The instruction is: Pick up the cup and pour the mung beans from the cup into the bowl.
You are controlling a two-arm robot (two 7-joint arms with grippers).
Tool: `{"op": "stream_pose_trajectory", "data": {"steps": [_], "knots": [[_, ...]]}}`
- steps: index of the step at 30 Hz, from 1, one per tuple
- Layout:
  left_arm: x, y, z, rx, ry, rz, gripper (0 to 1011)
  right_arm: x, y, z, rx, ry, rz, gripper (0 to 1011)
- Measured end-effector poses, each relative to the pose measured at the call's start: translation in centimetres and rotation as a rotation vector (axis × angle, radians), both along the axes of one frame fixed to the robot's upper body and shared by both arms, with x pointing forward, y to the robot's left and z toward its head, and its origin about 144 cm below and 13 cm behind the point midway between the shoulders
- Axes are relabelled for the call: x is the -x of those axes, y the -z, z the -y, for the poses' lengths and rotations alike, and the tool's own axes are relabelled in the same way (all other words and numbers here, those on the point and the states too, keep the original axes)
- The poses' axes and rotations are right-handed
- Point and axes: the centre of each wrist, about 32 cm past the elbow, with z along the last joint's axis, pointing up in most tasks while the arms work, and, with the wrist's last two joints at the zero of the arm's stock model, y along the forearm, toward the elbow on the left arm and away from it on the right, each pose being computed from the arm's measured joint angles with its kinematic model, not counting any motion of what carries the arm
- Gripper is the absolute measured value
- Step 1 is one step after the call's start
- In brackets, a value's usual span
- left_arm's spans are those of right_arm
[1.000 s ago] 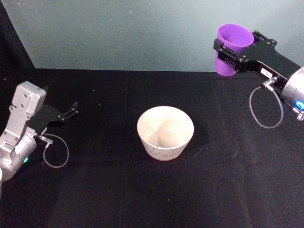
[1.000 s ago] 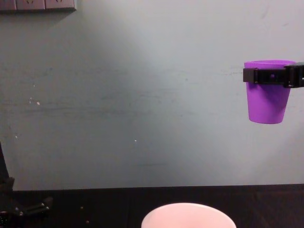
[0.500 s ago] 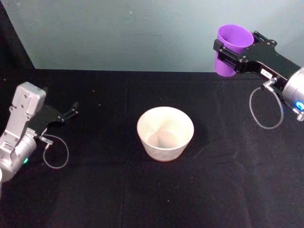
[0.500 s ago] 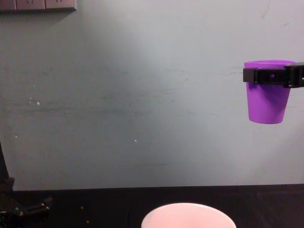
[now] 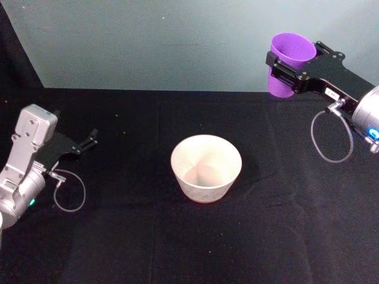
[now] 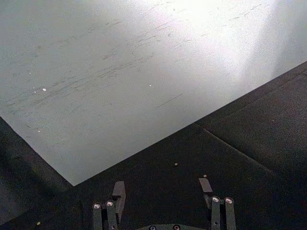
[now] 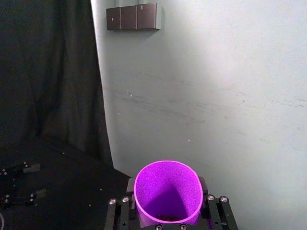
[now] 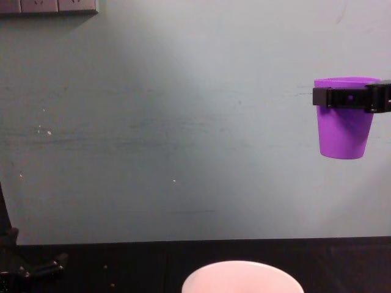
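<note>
The right gripper point(image 5: 283, 70) is clamped around a smooth, tapered purple plastic cup point(image 8: 343, 133), held upright high above the black table point(image 5: 148, 236), right of the wide pale round bowl point(image 5: 204, 188). Tiny dark mung beans point(image 7: 165, 218) lie at the cup's bottom. At the left, the left gripper point(image 6: 163, 184) sits parked, fingers apart.

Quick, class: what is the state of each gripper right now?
Left gripper: open, holding nothing, low at the left of the table.
Right gripper: shut on the cup, upright in the air.
</note>
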Motion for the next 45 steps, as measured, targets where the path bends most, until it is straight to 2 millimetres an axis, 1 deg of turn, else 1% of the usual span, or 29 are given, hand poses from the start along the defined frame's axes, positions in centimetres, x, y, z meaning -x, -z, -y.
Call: {"op": "stream_pose_trajectory", "data": {"steps": [28, 31, 34, 41, 45], "knots": [[0.0, 0.0, 0.0, 0.0, 0.0, 0.0, 1000, 0.0, 0.0, 0.0, 0.0, 0.0, 0.0, 730], [0.0, 0.0, 0.0, 0.0, 0.0, 0.0, 1000, -0.5, 0.0, -0.3, 0.007, -0.012, -0.005, 730], [0.0, 0.0, 0.0, 0.0, 0.0, 0.0, 1000, -1.6, 0.4, -0.8, 0.018, -0.018, -0.02, 730], [0.0, 0.0, 0.0, 0.0, 0.0, 0.0, 1000, -4.2, 2.1, -1.7, 0.048, -0.019, -0.045, 730], [0.0, 0.0, 0.0, 0.0, 0.0, 0.0, 1000, -4.8, 2.8, -2.2, 0.117, -0.014, -0.028, 730]]}}
